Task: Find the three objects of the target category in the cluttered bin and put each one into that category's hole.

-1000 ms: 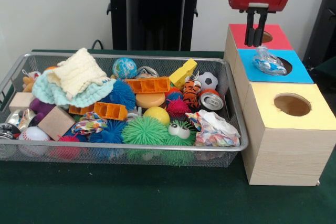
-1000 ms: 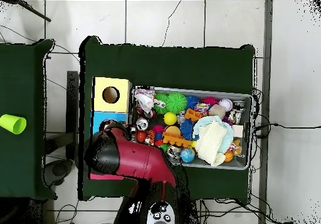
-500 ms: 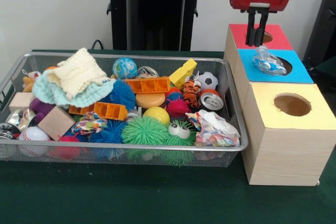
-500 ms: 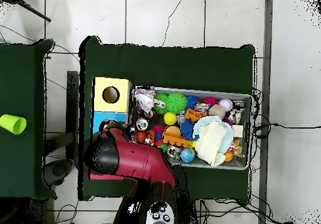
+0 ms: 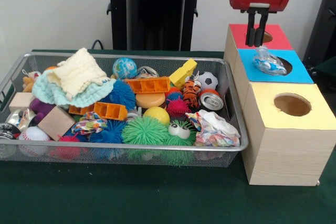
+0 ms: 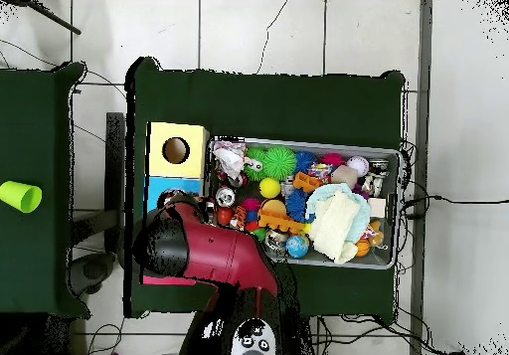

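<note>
A crushed clear plastic bottle [image 5: 268,61] lies on the blue box top [image 5: 302,73], partly over its hole. My gripper [image 5: 255,42] hangs just above and behind it, over the red box top [image 5: 277,39], closed with nothing between its fingers. In the overhead view my red arm [image 6: 204,252] covers the gripper and most of the red and blue boxes. The mesh bin [image 5: 131,56] is heaped with toys, among them a crushed can [image 5: 211,100] and a crumpled wrapper [image 5: 214,128].
The yellow box [image 5: 321,118] with its round hole [image 5: 292,104] stands nearest the front. The bin [image 6: 394,212] also holds spiky balls, orange blocks, wooden cubes and a knitted cloth [image 5: 76,72]. A green cup [image 6: 20,196] lies on a side table.
My gripper has stayed still above the boxes. The bottle has stayed on the blue top.
</note>
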